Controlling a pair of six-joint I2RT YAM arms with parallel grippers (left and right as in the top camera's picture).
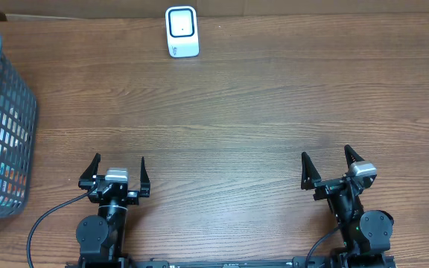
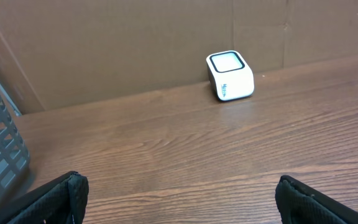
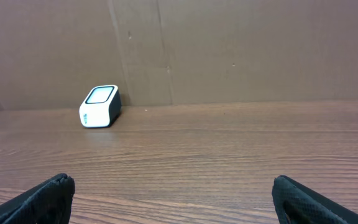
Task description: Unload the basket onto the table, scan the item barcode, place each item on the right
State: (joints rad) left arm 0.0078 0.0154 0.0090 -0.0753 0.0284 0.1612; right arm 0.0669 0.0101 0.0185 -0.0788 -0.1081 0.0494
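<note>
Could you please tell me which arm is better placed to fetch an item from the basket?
Left. The left tool stands open close to the basket; the right tool, also open, sits far across the table.

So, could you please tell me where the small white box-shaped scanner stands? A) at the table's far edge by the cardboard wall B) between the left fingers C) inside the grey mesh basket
A: the small white box-shaped scanner stands on the brown wooden table, close by the cardboard wall.
</note>
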